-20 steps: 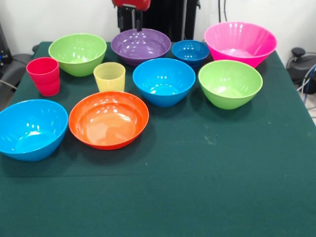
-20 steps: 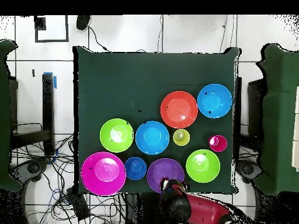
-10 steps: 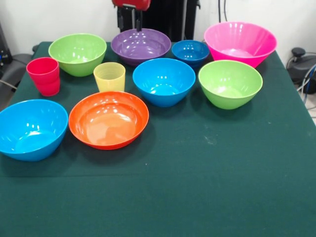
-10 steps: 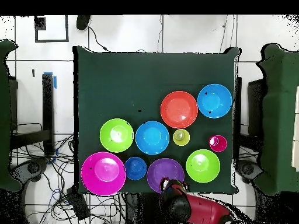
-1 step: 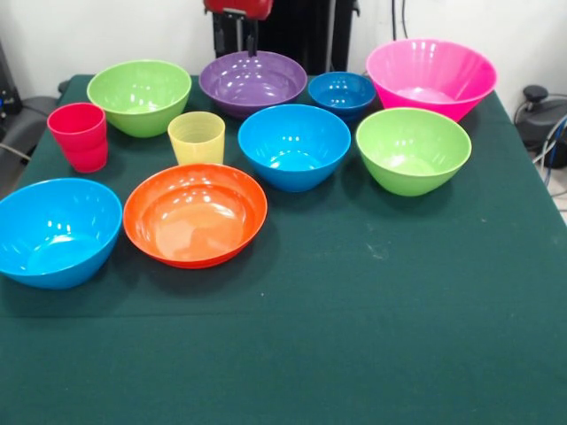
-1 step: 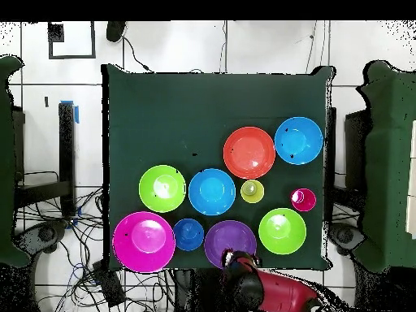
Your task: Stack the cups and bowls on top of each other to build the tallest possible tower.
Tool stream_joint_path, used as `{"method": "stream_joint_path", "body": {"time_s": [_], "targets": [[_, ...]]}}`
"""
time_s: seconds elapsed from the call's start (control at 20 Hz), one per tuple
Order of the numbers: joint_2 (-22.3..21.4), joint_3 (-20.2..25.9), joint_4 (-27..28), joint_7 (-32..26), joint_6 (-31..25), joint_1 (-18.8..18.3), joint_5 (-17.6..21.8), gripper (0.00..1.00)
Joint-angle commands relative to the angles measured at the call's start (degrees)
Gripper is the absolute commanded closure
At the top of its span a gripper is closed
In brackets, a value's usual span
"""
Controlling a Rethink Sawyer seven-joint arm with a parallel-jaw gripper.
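All ten pieces sit apart on the green table (image 5: 399, 310), nothing stacked. From the yellow cup (image 5: 197, 137), the red cup (image 5: 79, 135) is at 9 o'clock and the purple bowl (image 5: 252, 81) at 1. The gripper (image 5: 237, 25) hangs over the purple bowl's far rim; its claw is spread wide.

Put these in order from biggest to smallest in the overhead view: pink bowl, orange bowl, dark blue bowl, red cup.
1. pink bowl
2. orange bowl
3. dark blue bowl
4. red cup
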State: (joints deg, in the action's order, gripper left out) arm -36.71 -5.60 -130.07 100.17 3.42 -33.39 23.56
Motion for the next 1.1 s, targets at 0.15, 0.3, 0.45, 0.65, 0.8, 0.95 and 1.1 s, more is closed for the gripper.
{"method": "stream_joint_path", "body": {"time_s": [0.15, 0.3, 0.45, 0.65, 0.8, 0.95, 1.1], "targets": [[3.5, 4.49, 1.61, 9.93, 3.69, 2.22, -1.4, 0.0], [3.95, 4.41, 1.81, 10.16, 3.93, 2.63, -1.68, 0.0], [4.74, 3.96, 2.05, 10.55, 4.89, 3.16, -1.86, 0.0], [5.8, 3.6, 2.63, 10.92, 5.49, 3.35, -1.87, 0.0], [7.03, 2.86, 3.43, 11.24, 6.13, 4.03, -1.99, 0.0], [8.32, 2.26, 4.23, 11.21, 6.62, 4.17, -1.77, 0.0], [10.36, 1.76, 5.76, 10.6, 6.9, 3.67, -1.28, 0.0]]}}
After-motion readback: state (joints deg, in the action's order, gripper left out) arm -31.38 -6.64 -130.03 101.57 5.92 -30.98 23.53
